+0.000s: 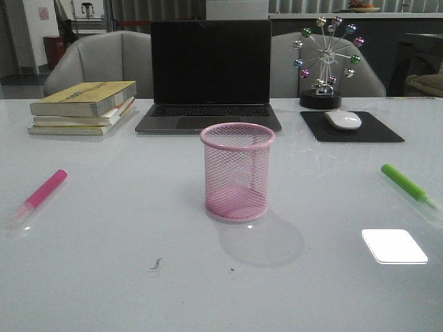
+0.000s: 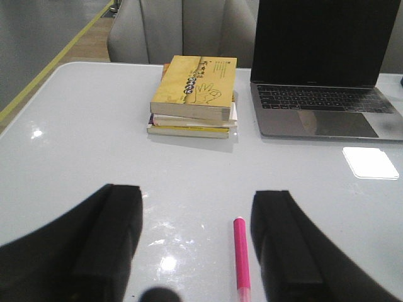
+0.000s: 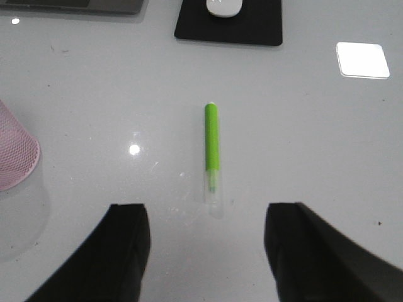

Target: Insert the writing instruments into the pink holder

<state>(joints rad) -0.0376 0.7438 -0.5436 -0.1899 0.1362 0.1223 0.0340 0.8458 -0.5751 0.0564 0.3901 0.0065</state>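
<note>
Pens lay flat on the counter (image 1: 104, 263) either side of your pink cup (image 1: 237, 171), which stood upright and empty at the middle, in front of the laptop (image 1: 210, 75). Your pink pen (image 1: 40, 195) was well off to the left, near the stack of books (image 1: 84, 107); your green pen (image 1: 408, 184) was well off to the right, nearer you than the mouse pad (image 1: 351, 127). Your left gripper (image 2: 196, 251) hung short of the pink pen, jaws spread wide and holding nothing. Your right gripper (image 3: 206, 248) hung short of the green pen's clear cap, jaws likewise wide apart and bare.
</note>
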